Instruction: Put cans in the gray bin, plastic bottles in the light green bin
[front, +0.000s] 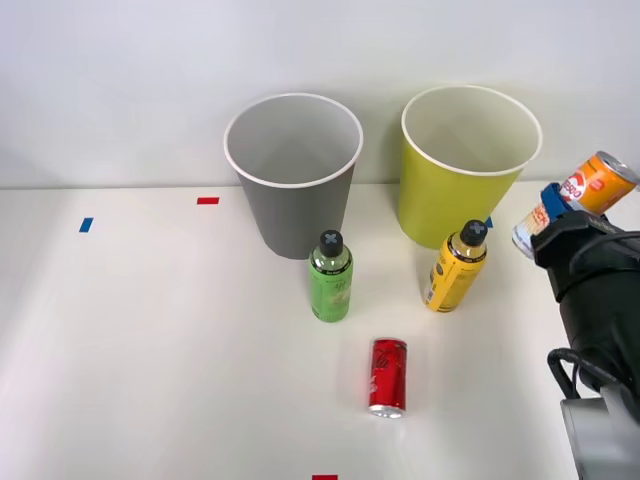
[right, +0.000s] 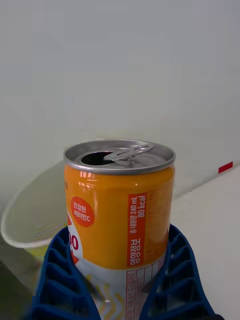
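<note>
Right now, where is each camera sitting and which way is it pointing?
Front view: above the arms, looking forward and down at the table and both bins; the right arm enters at right.
Right wrist view: on the right wrist, looking along the hand past its blue fingers.
Shared: the orange can held in the hand.

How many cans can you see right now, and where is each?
2. The red can lies on its side on the table, nearer than the two bottles. The orange-topped can is held aloft in the right gripper, right of the light green bin.
</note>
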